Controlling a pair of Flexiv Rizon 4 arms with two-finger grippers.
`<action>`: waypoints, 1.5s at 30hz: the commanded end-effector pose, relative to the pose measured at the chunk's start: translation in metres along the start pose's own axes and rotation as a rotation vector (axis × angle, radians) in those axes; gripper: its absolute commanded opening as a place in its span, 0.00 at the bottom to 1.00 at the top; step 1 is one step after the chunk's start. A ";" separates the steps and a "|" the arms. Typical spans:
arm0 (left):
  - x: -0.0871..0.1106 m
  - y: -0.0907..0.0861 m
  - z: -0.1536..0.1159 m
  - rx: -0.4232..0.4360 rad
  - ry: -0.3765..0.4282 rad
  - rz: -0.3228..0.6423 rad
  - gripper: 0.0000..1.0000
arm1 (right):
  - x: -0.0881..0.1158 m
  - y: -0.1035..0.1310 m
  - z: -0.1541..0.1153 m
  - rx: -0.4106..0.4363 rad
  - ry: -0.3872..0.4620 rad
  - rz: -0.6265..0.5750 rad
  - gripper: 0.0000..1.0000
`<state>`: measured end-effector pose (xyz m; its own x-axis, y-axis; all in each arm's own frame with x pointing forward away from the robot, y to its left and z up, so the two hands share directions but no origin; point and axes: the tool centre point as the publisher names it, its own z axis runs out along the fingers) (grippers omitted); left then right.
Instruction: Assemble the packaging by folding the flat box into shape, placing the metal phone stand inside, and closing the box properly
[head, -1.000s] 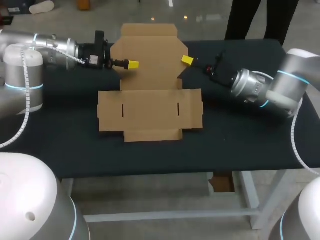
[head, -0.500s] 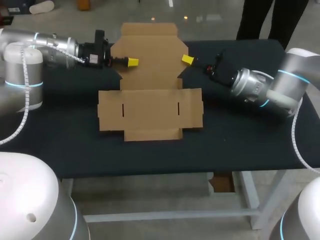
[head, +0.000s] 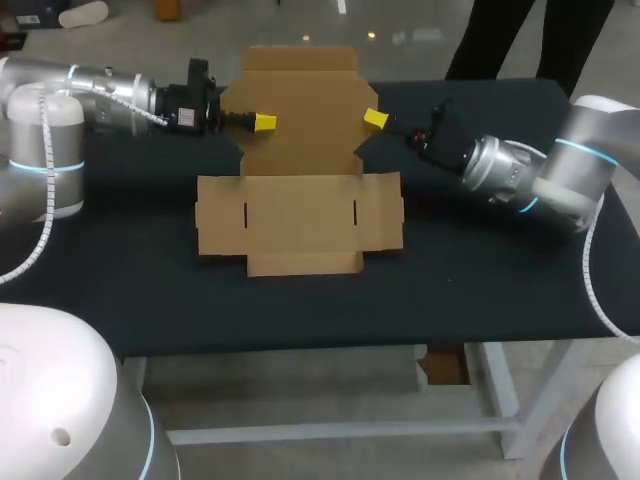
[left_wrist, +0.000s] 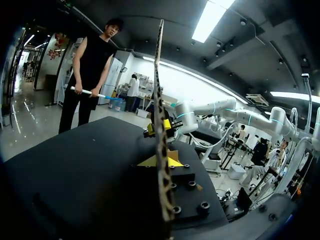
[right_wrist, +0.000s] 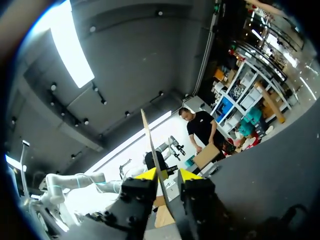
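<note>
Brown cardboard box (head: 300, 222), unfolded. Front section hangs above mid-table. Rear panel is raised

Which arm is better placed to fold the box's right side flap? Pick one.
Right, probably: the right gripper is at the box's right edge, just behind that flap, while the left gripper holds the opposite edge, across the card.

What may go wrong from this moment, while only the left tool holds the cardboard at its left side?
1. The left tool alone pinches a narrow edge at the rear of the flat box, so the card may slip out or tear while it is raised.
2. Nothing holds the front part still, so the whole box may swing instead of bending at its crease.
</note>
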<state>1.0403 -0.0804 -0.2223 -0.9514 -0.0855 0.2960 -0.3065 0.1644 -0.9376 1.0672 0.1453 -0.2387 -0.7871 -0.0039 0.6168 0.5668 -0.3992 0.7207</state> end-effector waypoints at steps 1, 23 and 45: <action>-0.004 0.000 -0.002 0.000 0.014 0.004 0.00 | 0.007 0.009 -0.006 0.021 -0.038 -0.018 0.48; -0.020 -0.023 0.004 0.015 0.007 0.025 0.00 | 0.066 0.018 -0.088 0.104 -0.354 -0.178 0.18; -0.014 -0.054 0.028 0.005 0.020 0.106 0.00 | 0.121 -0.019 -0.150 0.192 -0.549 -0.377 0.00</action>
<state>1.0718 -0.1148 -0.1828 -0.9786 -0.0479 0.2003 -0.2055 0.1655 -0.9646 0.9402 0.0204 -0.2294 -0.8280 0.4177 0.3740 0.3630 -0.1090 0.9254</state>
